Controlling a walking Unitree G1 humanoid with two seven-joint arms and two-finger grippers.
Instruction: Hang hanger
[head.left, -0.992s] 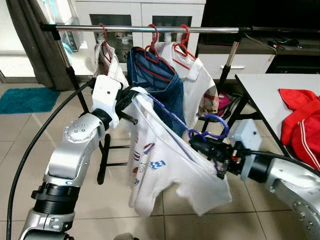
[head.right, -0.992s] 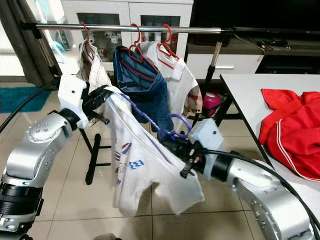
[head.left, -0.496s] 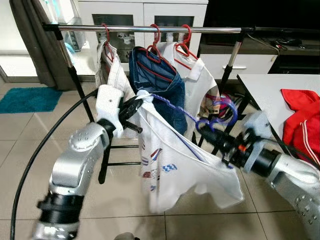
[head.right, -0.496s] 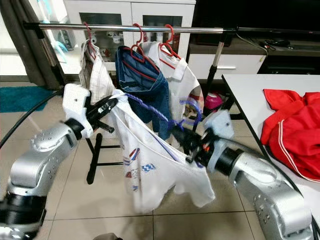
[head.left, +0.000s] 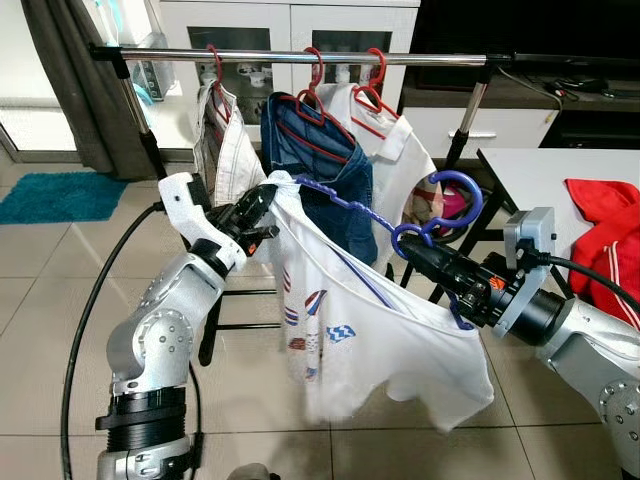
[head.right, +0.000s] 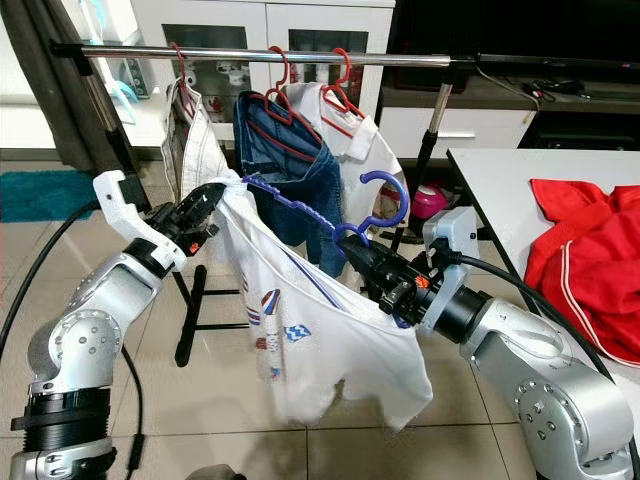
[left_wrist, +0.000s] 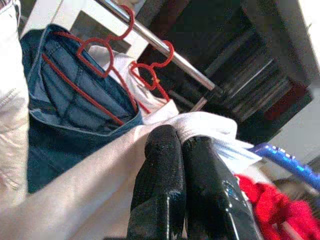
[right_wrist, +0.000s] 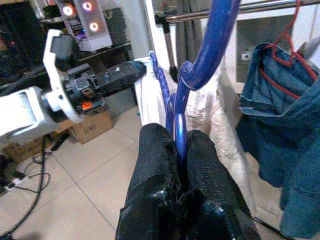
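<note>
Below the rail (head.left: 300, 57), a blue hanger (head.left: 440, 215) carries a white shirt (head.left: 370, 340).

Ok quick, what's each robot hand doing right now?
Left gripper: closed, pinching the shoulder of the white T-shirt.
Right gripper: closed on the blue hanger, just below its hook.

Blue hanger (head.left: 440, 205) carries a white T-shirt (head.left: 385, 345) with small red-and-blue printed marks. Black-fingered left gripper (head.left: 262, 203) and right gripper (head.left: 410, 255) sit on silver arms. Silver rail (head.left: 300, 57) holds three red hangers (head.left: 318, 80) with a cream garment (head.left: 225, 150), dark blue denim (head.left: 320, 165) and a white shirt with red trim (head.left: 395, 150). Red clothing (head.left: 605, 235) on white table (head.left: 520, 170). Beige tiled floor (head.left: 60, 270), teal rug (head.left: 55, 197), dark grey curtain (head.left: 65, 80).
</note>
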